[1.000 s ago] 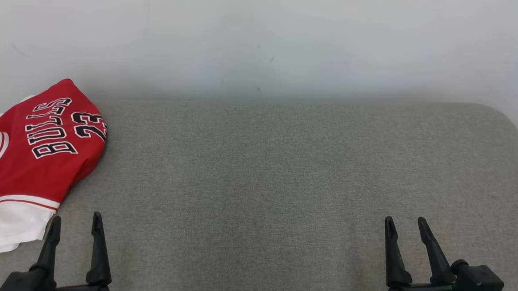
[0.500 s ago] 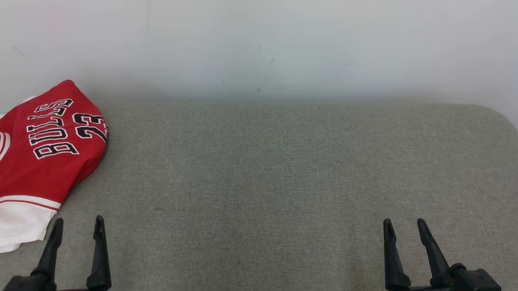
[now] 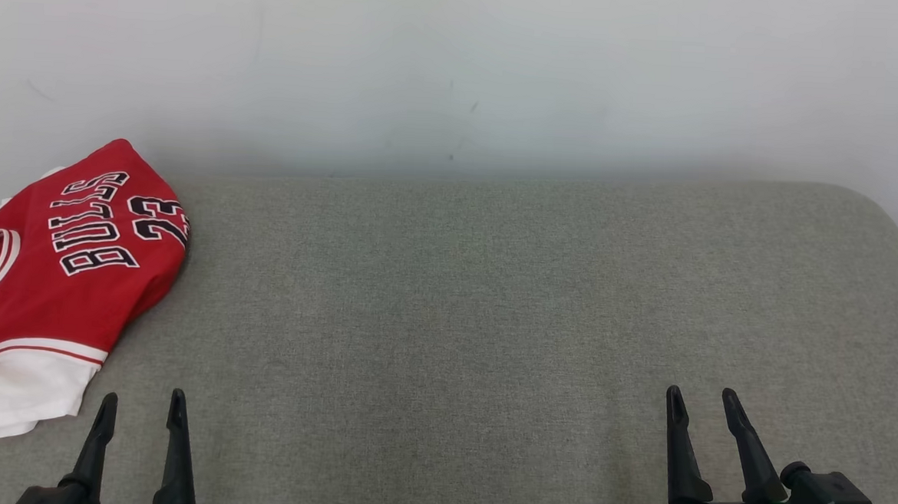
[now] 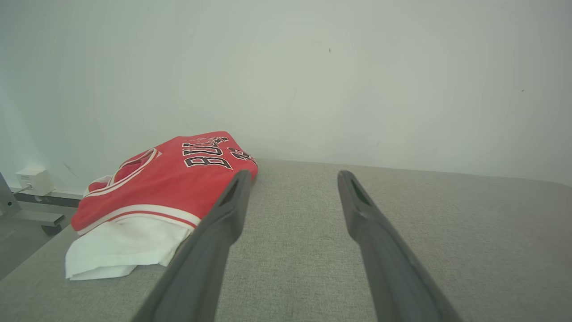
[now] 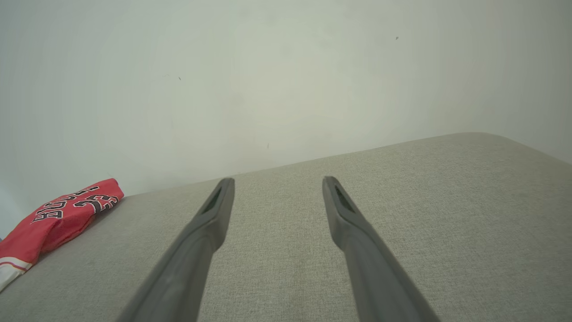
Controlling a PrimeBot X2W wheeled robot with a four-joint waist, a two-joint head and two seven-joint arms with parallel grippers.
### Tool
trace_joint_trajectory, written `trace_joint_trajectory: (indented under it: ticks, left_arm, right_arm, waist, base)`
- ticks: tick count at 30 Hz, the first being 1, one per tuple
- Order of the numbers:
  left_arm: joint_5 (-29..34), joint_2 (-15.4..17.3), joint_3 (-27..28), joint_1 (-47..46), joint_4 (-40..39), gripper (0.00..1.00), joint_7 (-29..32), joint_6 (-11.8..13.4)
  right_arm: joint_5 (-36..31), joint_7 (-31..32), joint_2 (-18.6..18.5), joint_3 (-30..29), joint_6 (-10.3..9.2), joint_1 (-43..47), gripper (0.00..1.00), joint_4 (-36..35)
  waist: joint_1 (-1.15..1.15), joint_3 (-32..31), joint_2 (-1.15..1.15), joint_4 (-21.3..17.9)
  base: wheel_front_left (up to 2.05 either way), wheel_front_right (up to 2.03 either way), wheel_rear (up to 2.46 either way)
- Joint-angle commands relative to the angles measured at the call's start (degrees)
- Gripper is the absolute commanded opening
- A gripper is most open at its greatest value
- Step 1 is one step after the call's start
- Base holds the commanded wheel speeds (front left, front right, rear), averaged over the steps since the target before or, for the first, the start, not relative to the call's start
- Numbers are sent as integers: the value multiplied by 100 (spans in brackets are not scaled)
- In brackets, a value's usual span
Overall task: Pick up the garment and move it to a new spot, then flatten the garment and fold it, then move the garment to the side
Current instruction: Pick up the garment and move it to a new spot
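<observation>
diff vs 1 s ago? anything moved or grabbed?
Both grippers eased back toward the robot. The left gripper sank lower in the head view, the right gripper a little less. Nothing was taken or released, and both sets of jaws are open and empty. The folded red jersey lies as before at the left end of the grey cushion. The slight whole-picture shift is the camera.

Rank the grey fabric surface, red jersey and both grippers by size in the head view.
1. grey fabric surface
2. red Bulls jersey
3. left gripper and right gripper: both cropped, so unranked.
</observation>
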Motion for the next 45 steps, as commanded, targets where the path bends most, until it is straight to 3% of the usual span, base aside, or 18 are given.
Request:
trace_joint_trajectory:
  ticks: [1, 11, 34, 45]
  left_arm:
    - [18, -19, 17, -16, 18, 100, -6, -32]
    - [194, -24, 117, -63, 86, 100, -6, -18]
    - [234, -29, 309, -67, 294, 100, -5, 41]
    - [23, -49, 622, 183, 13, 100, -5, 233]
  right_arm:
    - [35, -6, -17, 5, -12, 17, 100, 13]
    - [64, -5, -17, 46, -12, 62, 100, 31]
    - [54, -6, -16, 153, -12, 55, 100, 100]
    - [-30, -5, -22, 499, -12, -356, 100, 342]
  waist:
    - [0, 2, 0, 16]
    - [0, -6, 0, 347]
    - [0, 148, 0, 2884]
    - [0, 362, 0, 3006]
  base:
    - [0, 0, 0]
    - [0, 0, 0]
    - [0, 0, 0]
    - [0, 0, 0]
